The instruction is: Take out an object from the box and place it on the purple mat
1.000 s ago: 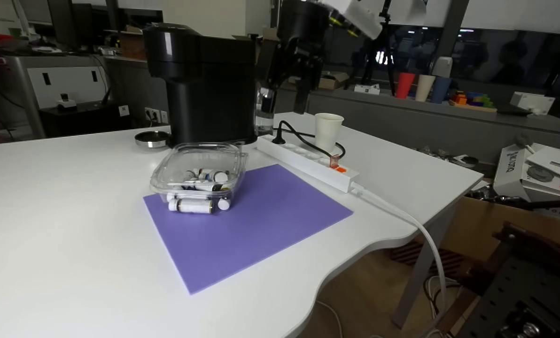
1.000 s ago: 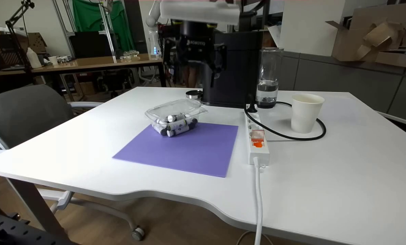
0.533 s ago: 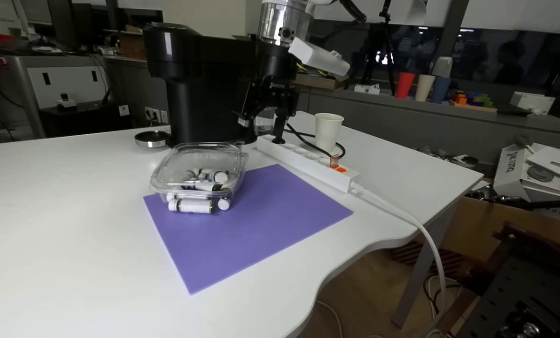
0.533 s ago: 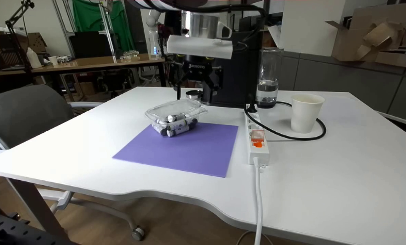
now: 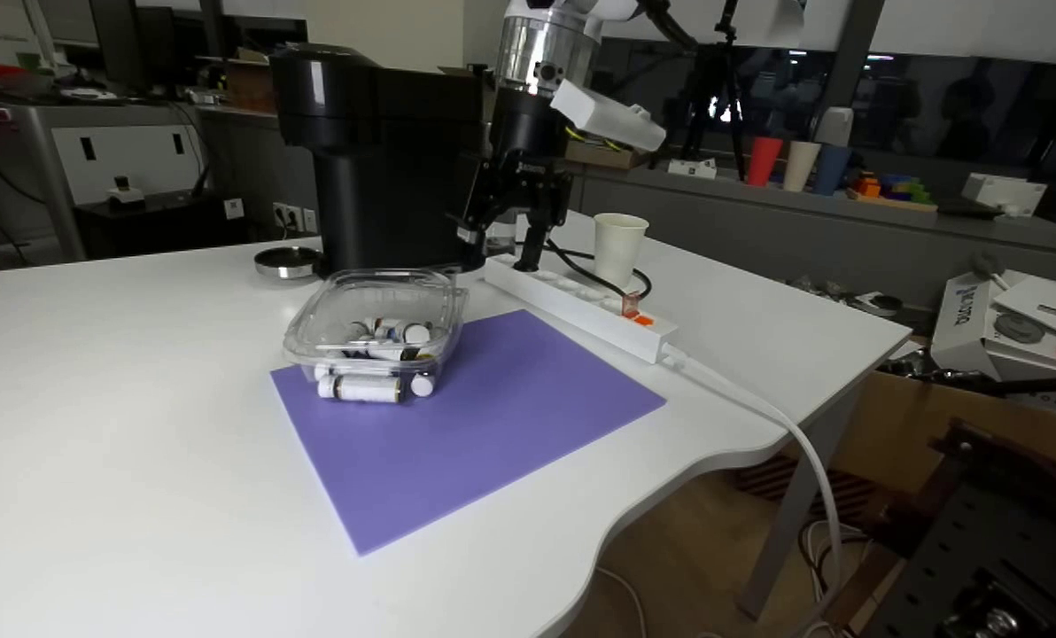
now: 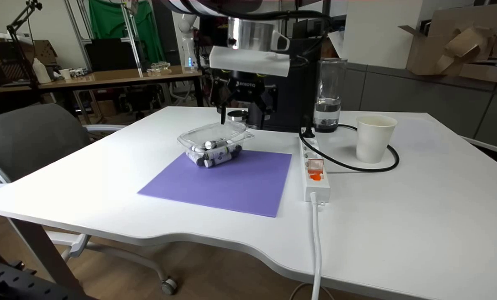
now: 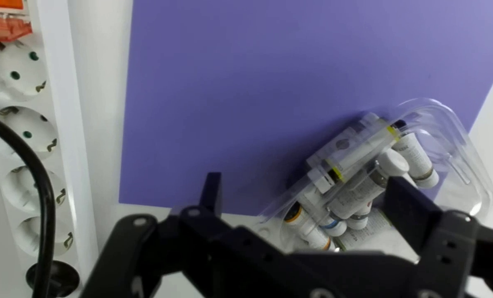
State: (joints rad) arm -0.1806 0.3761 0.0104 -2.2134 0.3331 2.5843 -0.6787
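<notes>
The Robotiq gripper [image 6: 242,122] is spread wide, and in an exterior view its fingers [image 5: 534,244] are seen apart from the clear plastic container [image 5: 320,310], by which a corner of the purple mat [image 5: 493,425] is covered. Inside, among others, a white-capped vial [image 7: 360,190] is laid; in the wrist view its long axis is slanted, the cap being pointed to the upper right.

black pincer [image 6: 242,123] (white robotiq lettering [image 6: 246,84]), silver wrist [image 6: 250,35], black cable [image 6: 279,15]
</notes>
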